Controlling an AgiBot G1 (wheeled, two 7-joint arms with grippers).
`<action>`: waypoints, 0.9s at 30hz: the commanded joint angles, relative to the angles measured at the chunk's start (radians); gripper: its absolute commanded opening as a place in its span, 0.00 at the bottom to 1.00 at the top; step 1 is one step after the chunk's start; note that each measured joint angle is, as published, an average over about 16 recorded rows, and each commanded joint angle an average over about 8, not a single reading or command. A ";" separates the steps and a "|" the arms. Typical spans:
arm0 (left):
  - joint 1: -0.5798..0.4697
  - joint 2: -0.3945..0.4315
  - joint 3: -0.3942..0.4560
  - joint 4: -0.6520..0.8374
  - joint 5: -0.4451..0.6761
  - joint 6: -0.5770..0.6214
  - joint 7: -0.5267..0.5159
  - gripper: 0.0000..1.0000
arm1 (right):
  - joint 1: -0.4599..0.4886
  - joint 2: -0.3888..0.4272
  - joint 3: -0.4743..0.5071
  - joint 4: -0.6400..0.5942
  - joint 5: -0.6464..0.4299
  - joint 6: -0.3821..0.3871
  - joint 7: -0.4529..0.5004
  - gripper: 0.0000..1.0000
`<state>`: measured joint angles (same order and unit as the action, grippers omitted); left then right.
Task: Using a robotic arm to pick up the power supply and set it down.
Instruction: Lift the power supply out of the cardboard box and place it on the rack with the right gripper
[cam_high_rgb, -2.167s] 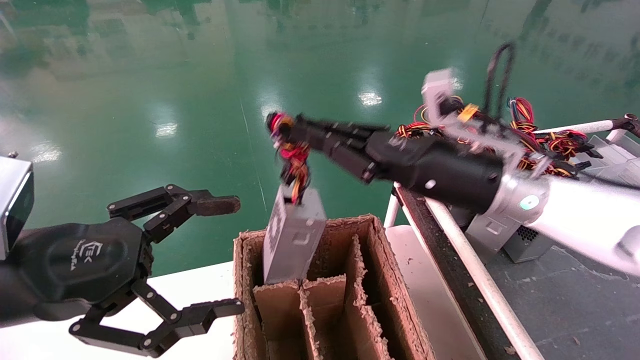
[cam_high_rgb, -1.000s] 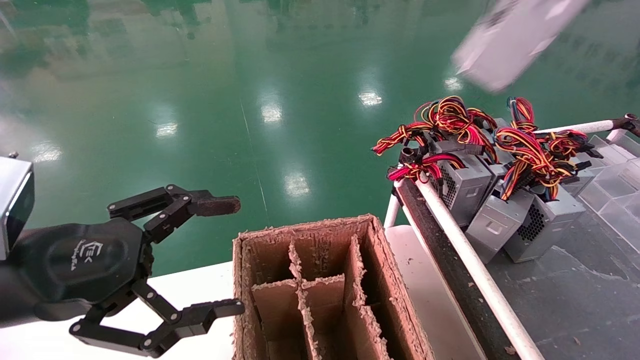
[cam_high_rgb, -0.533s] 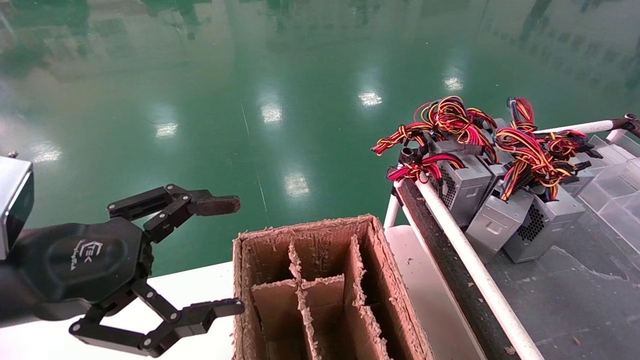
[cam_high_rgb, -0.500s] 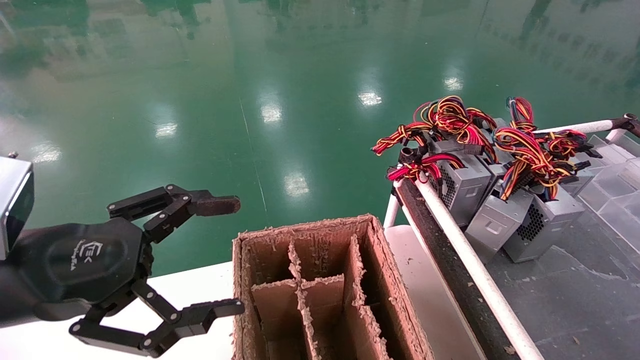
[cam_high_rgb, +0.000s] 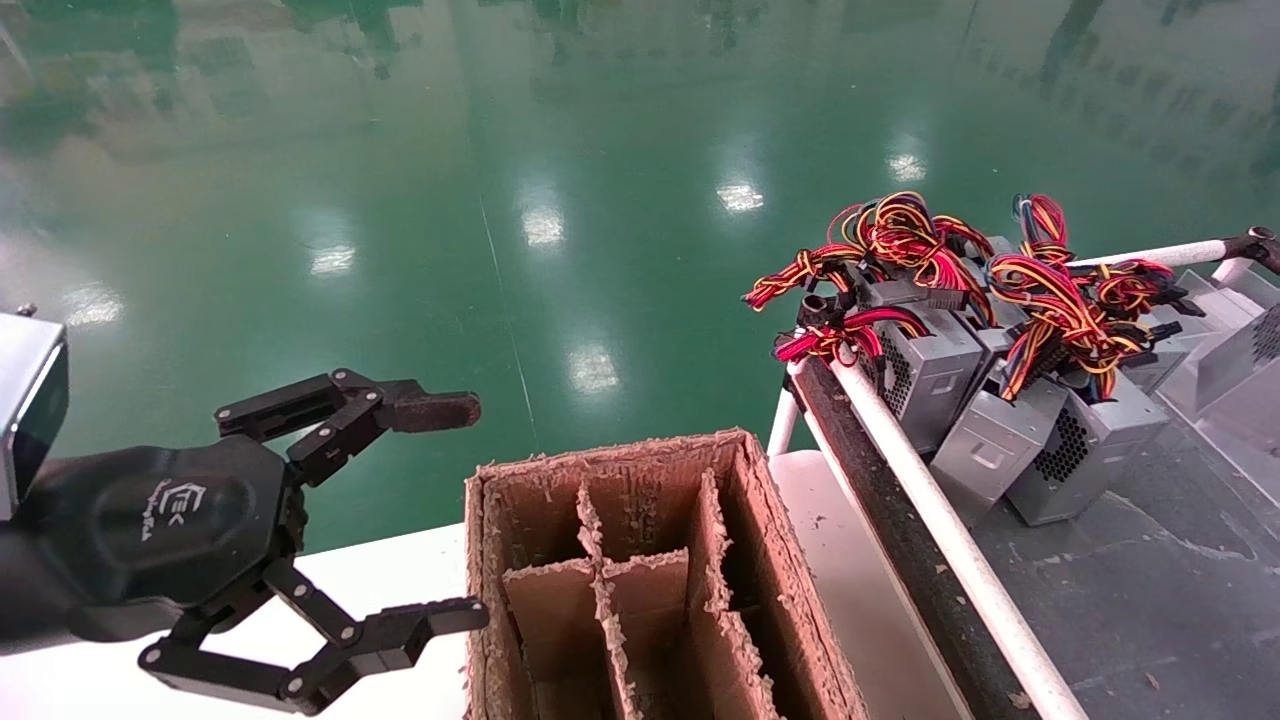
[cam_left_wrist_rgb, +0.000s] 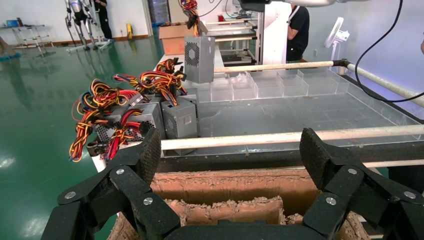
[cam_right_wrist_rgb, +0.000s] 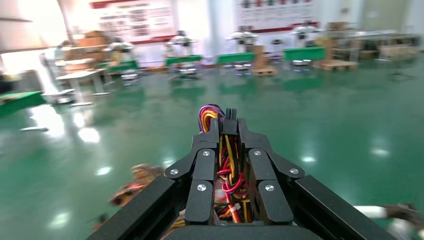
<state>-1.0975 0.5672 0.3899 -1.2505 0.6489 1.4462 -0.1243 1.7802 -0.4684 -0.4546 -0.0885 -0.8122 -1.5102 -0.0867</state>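
the black left gripper (cam_high_rgb: 400, 520) hangs spread wide near left of the brown divided cardboard box (cam_high_rgb: 640, 580), while farther right the black linked right gripper (cam_right_wrist_rgb: 229, 131) clamps the grey vented power supply (cam_left_wrist_rgb: 199, 59) by its wire bunch.

Left hand (cam_high_rgb: 440, 510) agape, right hand (cam_right_wrist_rgb: 229, 131) clenched.

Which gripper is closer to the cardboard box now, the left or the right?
Left. The left gripper hangs open just beside the cardboard box, at its left wall. The right gripper is out of the head view, shut on the power supply's wires.
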 joint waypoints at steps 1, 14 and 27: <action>0.000 0.000 0.000 0.000 0.000 0.000 0.000 1.00 | -0.029 0.009 0.007 -0.004 0.006 -0.053 0.001 0.00; 0.000 0.000 0.000 0.000 0.000 0.000 0.000 1.00 | -0.196 -0.029 0.039 0.032 0.029 -0.055 0.005 0.00; 0.000 0.000 0.000 0.000 0.000 0.000 0.000 1.00 | -0.224 -0.090 0.032 0.070 0.017 0.023 0.002 0.00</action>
<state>-1.0975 0.5671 0.3900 -1.2505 0.6489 1.4461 -0.1243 1.5585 -0.5590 -0.4231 -0.0229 -0.7958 -1.4749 -0.0851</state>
